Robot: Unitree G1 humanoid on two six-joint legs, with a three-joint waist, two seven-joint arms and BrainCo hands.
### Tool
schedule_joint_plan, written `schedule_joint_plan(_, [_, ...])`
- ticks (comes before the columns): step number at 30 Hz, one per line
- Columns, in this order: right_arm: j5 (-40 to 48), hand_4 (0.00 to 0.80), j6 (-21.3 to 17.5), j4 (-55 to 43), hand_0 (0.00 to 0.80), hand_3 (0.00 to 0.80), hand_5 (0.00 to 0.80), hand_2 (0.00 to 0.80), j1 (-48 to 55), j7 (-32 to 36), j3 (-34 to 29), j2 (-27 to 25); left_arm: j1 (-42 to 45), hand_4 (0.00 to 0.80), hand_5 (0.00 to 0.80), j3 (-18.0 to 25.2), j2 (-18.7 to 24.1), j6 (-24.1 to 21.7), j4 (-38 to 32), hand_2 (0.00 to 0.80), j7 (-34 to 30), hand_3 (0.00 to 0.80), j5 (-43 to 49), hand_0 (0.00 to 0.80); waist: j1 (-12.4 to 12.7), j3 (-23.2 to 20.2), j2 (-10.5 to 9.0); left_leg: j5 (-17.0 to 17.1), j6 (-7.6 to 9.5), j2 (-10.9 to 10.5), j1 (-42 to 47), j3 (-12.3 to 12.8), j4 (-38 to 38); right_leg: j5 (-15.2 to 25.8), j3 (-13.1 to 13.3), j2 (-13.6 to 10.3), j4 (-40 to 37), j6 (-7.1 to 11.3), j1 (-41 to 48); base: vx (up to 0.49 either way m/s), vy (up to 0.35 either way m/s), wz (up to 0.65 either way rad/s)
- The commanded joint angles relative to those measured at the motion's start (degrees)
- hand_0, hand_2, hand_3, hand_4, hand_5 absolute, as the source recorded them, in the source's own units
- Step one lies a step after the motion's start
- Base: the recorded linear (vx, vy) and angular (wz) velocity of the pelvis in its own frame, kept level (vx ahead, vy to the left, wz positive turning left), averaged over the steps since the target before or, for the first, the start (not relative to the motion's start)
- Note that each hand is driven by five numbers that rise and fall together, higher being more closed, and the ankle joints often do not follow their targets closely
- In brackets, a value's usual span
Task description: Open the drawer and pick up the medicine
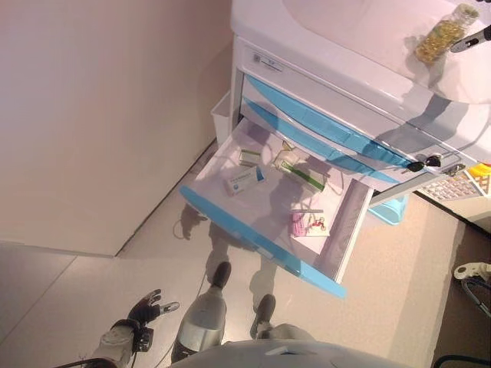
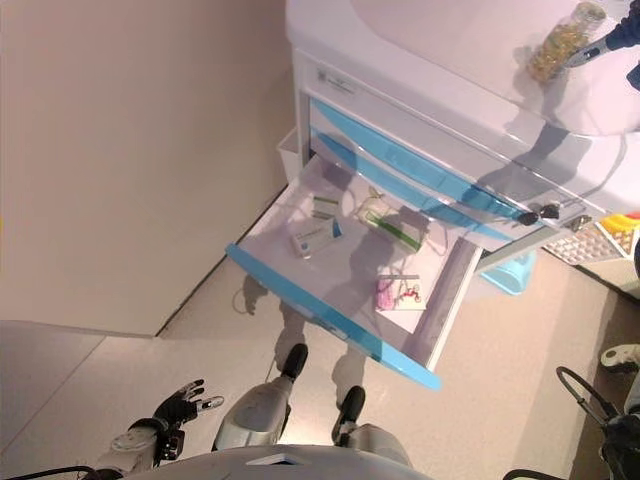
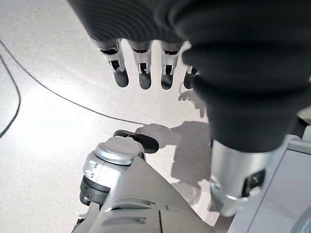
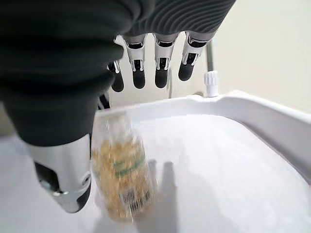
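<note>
A clear medicine bottle (image 1: 443,32) of yellow capsules stands upright on the white cabinet top (image 1: 345,31). My right hand (image 1: 477,37) is just beside it at the far right, fingers straight. In the right wrist view the bottle (image 4: 121,174) sits between my thumb (image 4: 63,179) and fingers (image 4: 160,68), not clasped. The blue-fronted drawer (image 1: 257,241) stands pulled open, holding a white-blue box (image 1: 244,181), a green box (image 1: 303,176) and a pink packet (image 1: 298,222). My left hand (image 1: 146,310) hangs open low by the floor.
A wall runs along the left. A white bin (image 1: 222,115) stands beside the cabinet. Keys (image 1: 426,162) hang from a lock on the cabinet's right side. A light blue basket (image 1: 387,208) and a tray of coloured items (image 1: 460,184) are at right.
</note>
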Motion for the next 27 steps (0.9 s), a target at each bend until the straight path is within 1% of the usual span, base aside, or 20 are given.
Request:
schedule_joint_plan(1, [4.1, 0.0, -2.4, -2.8, 0.0, 0.0, 0.0, 0.0, -2.2, -4.0, 2.3, -4.1, 2.2, 0.0, 0.0, -0.6, 1.8, -1.1, 2.5, 0.0, -0.3, 0.0, 1.3, 0.0, -1.2, -5.7, -1.16, -8.6, 0.02, -0.4, 3.6, 1.9, 0.5, 2.7, 1.1, -2.0, 3.1, 3.55, -2.2, -0.005, -0.023, -0.21])
schedule_joint_plan(3, [5.6, 0.0, -3.2, -3.1, 0.0, 0.0, 0.0, 0.0, -1.4, -5.2, 0.6, -4.4, 2.0, 0.0, 0.0, -0.8, 1.6, -0.8, 2.7, 0.0, -0.4, 0.0, 1.9, 0.0, -1.6, -6.6, -1.15, -8.9, 0.04, -0.3, 4.2, 2.3, 0.5, 2.8, 1.6, -1.9, 2.9, 3.6, -1.8, -0.006, -0.029, -0.12])
schedule_joint_plan(10, [9.9, 0.0, -4.0, -4.7, 0.0, 0.0, 0.0, 0.0, 1.2, -7.2, -3.7, -7.2, 1.6, 0.0, 0.0, -1.8, 1.4, -0.7, 4.1, 0.0, -1.6, 0.0, 3.9, 0.0, -3.8, -9.3, -0.95, -9.9, 0.05, -0.2, 5.8, 4.3, 0.6, 2.9, 3.5, -1.4, 2.1, 3.69, -1.1, -0.028, -0.026, -0.2])
schedule_joint_plan(13, [10.7, 0.0, -5.8, -6.1, 0.0, 0.0, 0.0, 0.0, 4.9, -9.0, -7.5, -8.9, 1.2, 0.0, 0.0, -2.2, 1.2, -0.7, 4.6, 0.0, -2.2, 0.0, 5.1, 0.0, -5.2, -10.1, -0.66, -10.4, 0.01, 0.0, 6.3, 5.5, 0.8, 3.0, 4.7, -1.2, 1.7, 3.77, -1.0, -0.071, -0.025, -0.19])
schedule_joint_plan(16, [13.4, 0.0, -7.2, -8.8, 0.0, 0.0, 0.0, 0.0, 9.1, -11.2, -11.5, -9.8, 0.8, 0.0, 0.0, -2.6, 0.9, -0.6, 4.8, 0.0, -2.4, 0.0, 5.4, 0.0, -6.5, -10.6, -0.42, -11.0, 0.09, 0.0, 6.7, 6.4, 1.1, 3.1, 6.0, -0.9, 1.7, 3.76, -1.2, -0.07, -0.023, -0.3])
schedule_joint_plan(19, [15.3, 0.0, -8.2, -12.3, 0.0, 0.0, 0.0, 0.0, 16.1, -13.4, -18.7, -9.5, 0.1, 0.0, 0.0, -3.1, 0.3, 0.1, 5.1, 0.0, -2.5, 0.0, 5.6, 0.0, -7.9, -10.9, 0.15, -11.9, 0.2, 0.0, 7.2, 7.2, 2.0, 2.8, 7.4, -0.8, 2.0, 3.6, -1.1, -0.051, -0.014, -0.32])
schedule_joint_plan(23, [16.7, 0.0, -7.4, -18.6, 0.0, 0.0, 0.0, 0.0, 28.9, -17.2, -28.9, -7.9, -1.1, 0.0, 0.0, -3.7, -0.4, 1.0, 5.6, 0.0, -2.6, 0.0, 6.2, 0.0, -10.0, -11.2, 1.14, -12.3, 0.31, 0.3, 7.8, 7.8, 2.2, 1.5, 8.9, -0.6, 3.8, 3.15, -1.2, -0.039, -0.013, -0.3])
schedule_joint_plan(25, [17.4, 0.0, -7.0, -21.8, 0.0, 0.0, 0.0, 0.0, 36.6, -19.1, -35.3, -6.0, -1.7, 0.0, 0.0, -3.9, -0.7, 1.3, 5.8, 0.0, -2.6, 0.0, 6.8, 0.0, -10.9, -11.1, 1.57, -12.1, 0.23, 0.5, 8.1, 7.8, 2.0, 0.9, 9.1, -0.6, 4.7, 2.96, -1.2, -0.023, -0.027, -0.19])
schedule_joint_plan(27, [19.2, 0.0, -5.9, -23.3, 0.0, 0.0, 0.0, 0.0, 42.3, -19.8, -40.3, -3.6, -2.3, 0.0, 0.0, -4.6, -0.9, 1.3, 6.1, 0.0, -2.8, 0.0, 7.2, 0.0, -11.4, -10.9, 1.89, -12.1, 0.1, 0.6, 8.3, 7.7, 1.8, 0.5, 9.0, -0.6, 5.3, 2.86, -1.3, -0.017, -0.033, -0.05])
